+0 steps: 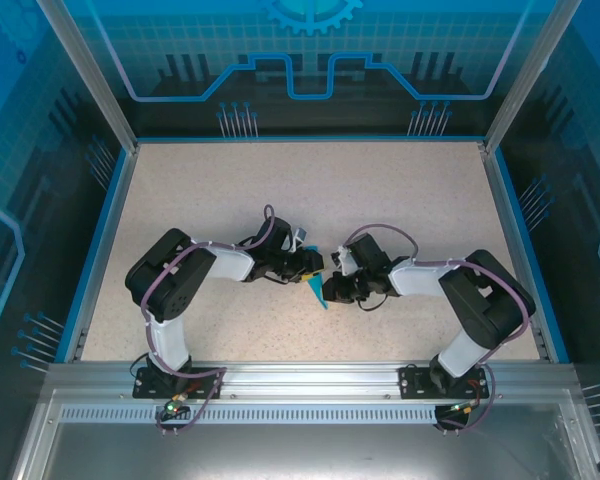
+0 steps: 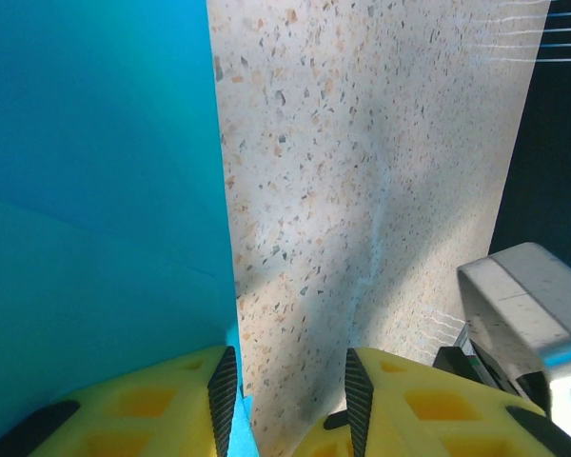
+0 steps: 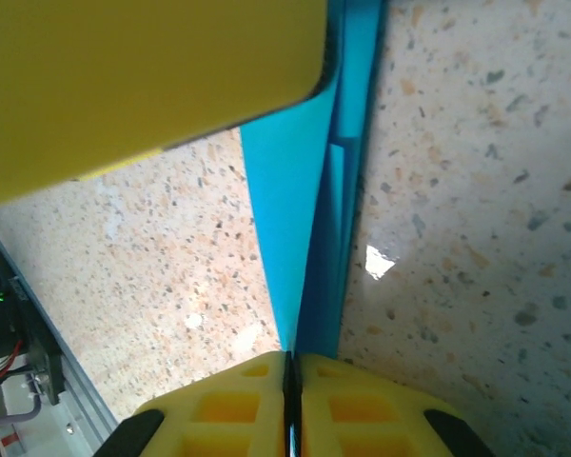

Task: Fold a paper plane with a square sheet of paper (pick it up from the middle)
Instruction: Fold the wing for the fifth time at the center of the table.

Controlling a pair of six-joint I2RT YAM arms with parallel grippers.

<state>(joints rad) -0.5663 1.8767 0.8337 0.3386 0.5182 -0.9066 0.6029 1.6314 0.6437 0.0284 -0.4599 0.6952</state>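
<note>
Both arms are bent in toward the middle of the table, claws almost nose to nose. The paper is right there between them, a small folded blue wedge just on the near side of the left claw's tip.

The right claw is clamped on the paper, pads pressed tight with only the thin blue edge between them. On its wrist cam the paper runs up from the pads as a narrow creased strip, layers stacked on each other. A big yellow finger of the left claw hangs over the top left and hides the paper's far end.

The left claw is apart, with bare speckled table showing in the gap. The paper is a big blue sheet on the left of its wrist view. Its edge runs just inside the pad on that side, and I can't tell if they touch. A grey metal block pokes in at the right, close to the other finger. It might be part of the other arm, hard to say.

Around all that there's blue trim along the table's sides. An aluminium rail crosses the near edge where the bases are bolted. Purple cables loop along the arms.
</note>
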